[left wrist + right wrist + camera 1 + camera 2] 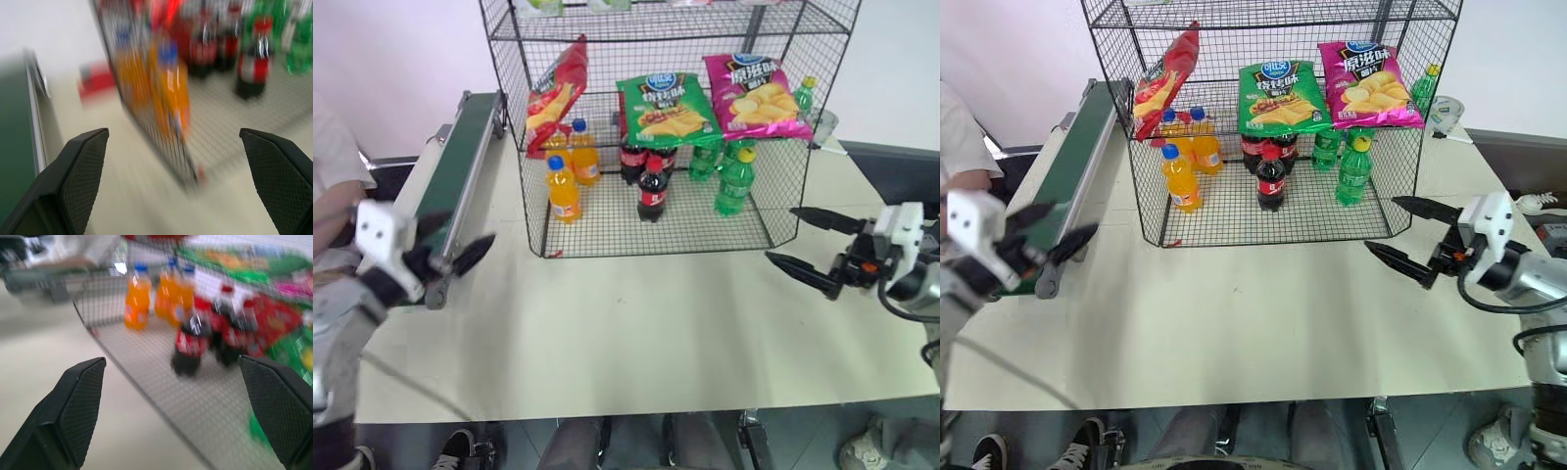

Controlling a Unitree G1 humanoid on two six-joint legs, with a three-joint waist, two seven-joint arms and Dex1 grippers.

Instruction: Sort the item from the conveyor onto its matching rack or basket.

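- My left gripper (450,247) is hovering at the frame's left edge, fingers spread, empty, beside the conveyor (450,166).
- My right gripper (808,245) is pointing level at right, fingers apart.
- The glossy red crisp bag (556,93) is leaning inside the black wire-mesh rack (783,211), upper-left tier.

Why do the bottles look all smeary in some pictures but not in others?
The left wrist view is streaked with motion blur, so the orange bottles and cola bottles smear, while the left gripper's fingers stay crisp. The right wrist view is softer too, only less so. In the left eye view the rack and red crisp bag look sharp.
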